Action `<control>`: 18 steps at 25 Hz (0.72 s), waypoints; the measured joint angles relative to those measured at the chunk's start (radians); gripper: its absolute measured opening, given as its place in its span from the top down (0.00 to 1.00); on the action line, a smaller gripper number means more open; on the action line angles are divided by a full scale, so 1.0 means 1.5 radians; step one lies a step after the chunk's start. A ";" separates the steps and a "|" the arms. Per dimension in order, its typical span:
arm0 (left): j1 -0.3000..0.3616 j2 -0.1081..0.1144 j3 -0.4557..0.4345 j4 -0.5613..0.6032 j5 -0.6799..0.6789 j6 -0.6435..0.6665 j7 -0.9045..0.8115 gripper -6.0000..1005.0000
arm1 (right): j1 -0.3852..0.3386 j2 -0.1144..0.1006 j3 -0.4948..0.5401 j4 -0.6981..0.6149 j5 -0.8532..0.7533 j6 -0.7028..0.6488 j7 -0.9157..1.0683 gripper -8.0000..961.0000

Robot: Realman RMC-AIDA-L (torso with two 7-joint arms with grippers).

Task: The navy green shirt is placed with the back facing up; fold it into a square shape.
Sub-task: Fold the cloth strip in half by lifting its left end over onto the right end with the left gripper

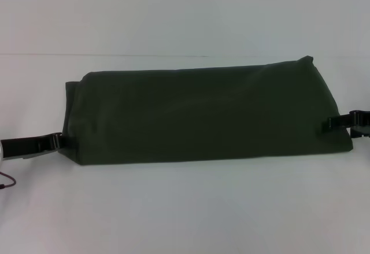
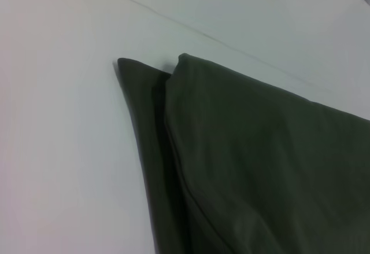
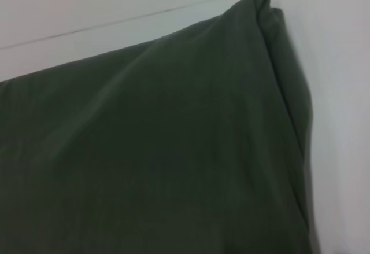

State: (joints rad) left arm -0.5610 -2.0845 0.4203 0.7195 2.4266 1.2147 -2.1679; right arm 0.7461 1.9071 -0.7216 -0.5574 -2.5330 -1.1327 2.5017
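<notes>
Two hands: one sits at each short end of the navy green shirt (image 1: 208, 112), so the shirt lies between them.
Shirt place: it rests on the white surface (image 1: 185, 208), in the middle of the head view, plain side up.
Shirt shape: it is already folded into a long band. Its long way runs from side to side, from one hand to the other.
Left hand (image 1: 58, 140): low at the shirt's left end, touching the edge there. Its fingers look closed on the edge, but I cannot tell for sure.
Right hand (image 1: 330, 124): low at the shirt's right end, touching that edge. I cannot tell if it is pinching the cloth.
Left end up close: the left wrist view shows layers of cloth stacked at the corner, with a thin strip sticking out from under the top layer.
Right end up close: the right wrist view shows a thick folded corner with rounded edges.
Which is nearer: both are just as near, each to its own end.
Next move, my guess: the band is too long to be a square, so one end should go over toward the other.
</notes>
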 joint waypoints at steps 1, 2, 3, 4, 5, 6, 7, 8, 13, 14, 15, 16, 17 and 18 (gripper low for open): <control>-0.001 0.000 0.000 0.000 0.000 0.000 0.000 0.99 | 0.000 0.002 0.000 0.000 0.000 0.000 0.000 0.11; -0.001 0.000 0.000 0.000 0.000 0.000 -0.001 0.99 | 0.000 0.003 0.000 0.000 0.000 0.000 0.000 0.11; -0.002 0.000 0.000 0.000 0.000 0.000 -0.001 0.99 | 0.001 0.004 0.000 0.000 0.000 0.000 0.000 0.12; -0.002 0.000 0.000 0.000 0.000 0.000 -0.001 0.99 | 0.001 0.004 0.000 0.000 -0.001 0.000 0.000 0.12; -0.003 0.000 0.000 0.000 0.000 0.000 -0.001 0.99 | 0.001 0.005 -0.001 0.000 -0.001 0.000 0.000 0.12; -0.003 0.000 0.000 0.000 0.000 0.000 -0.001 0.99 | 0.000 0.005 -0.001 0.000 -0.001 0.001 0.000 0.12; -0.003 0.000 0.000 0.000 -0.001 0.000 -0.001 0.99 | -0.001 0.005 -0.001 0.000 -0.001 0.001 0.000 0.12; -0.004 0.001 0.000 0.000 -0.001 0.000 -0.002 0.99 | -0.002 0.005 -0.001 0.000 -0.001 0.001 0.000 0.12; -0.004 0.001 0.000 0.000 -0.001 0.000 -0.002 0.99 | -0.005 0.006 -0.001 0.000 -0.001 -0.003 0.001 0.13; -0.004 0.001 0.000 0.000 -0.001 0.000 -0.002 0.99 | -0.005 0.006 -0.001 0.000 -0.001 -0.004 0.001 0.13; -0.005 0.001 0.000 0.000 -0.001 0.000 -0.002 0.99 | -0.005 0.008 -0.001 0.000 -0.002 -0.005 0.000 0.13; -0.005 0.001 0.000 0.000 -0.001 0.000 -0.002 0.99 | -0.005 0.009 -0.001 0.000 -0.002 -0.005 0.000 0.13; -0.005 0.001 0.000 0.000 -0.001 0.000 -0.002 0.99 | -0.005 0.010 -0.002 0.000 -0.002 -0.005 0.000 0.13; -0.006 0.001 0.000 0.000 -0.001 0.000 -0.002 0.99 | -0.004 0.011 -0.002 0.000 -0.002 -0.005 -0.001 0.13</control>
State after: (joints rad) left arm -0.5697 -2.0829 0.4202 0.7194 2.4251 1.2149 -2.1706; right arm 0.7396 1.9228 -0.7240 -0.5568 -2.5356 -1.1395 2.5009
